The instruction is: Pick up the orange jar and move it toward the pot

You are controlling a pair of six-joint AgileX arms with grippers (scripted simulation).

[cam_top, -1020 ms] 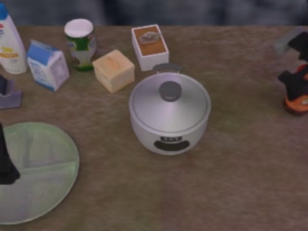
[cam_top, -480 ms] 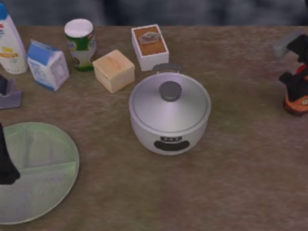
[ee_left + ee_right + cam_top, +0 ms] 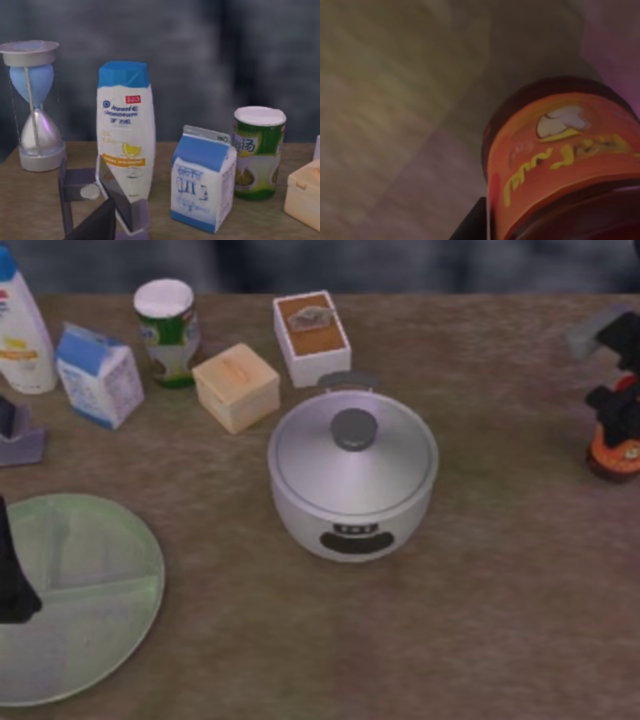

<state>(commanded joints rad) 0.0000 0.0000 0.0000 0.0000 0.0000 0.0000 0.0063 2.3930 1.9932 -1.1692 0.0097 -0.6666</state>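
While my right gripper (image 3: 612,412) sits directly over the orange jar (image 3: 615,453) at the counter's right edge, the relation that matters is plain: the jar stands upright beneath it, its long axis vertical, and the pot (image 3: 352,475) lies well apart toward the counter's middle, so any carry will run leftward across bare counter. My right arm is by far the nearer one; my left gripper (image 3: 14,580) is parked over the pale green plate (image 3: 100,590) near the counter's left edge. From the right wrist view the orange jar (image 3: 565,160) fills the picture at close range, label facing the camera, with one dark finger (image 3: 470,225) just beside its wall. I cannot tell from any view whether the right gripper's fingers are apart or already pressed on the jar, nor how the left gripper's fingers stand. Compared with a second ago, the right gripper has barely moved over the jar's lid and covers no more of it from above; the jar itself has barely shifted, and the pot has not moved.
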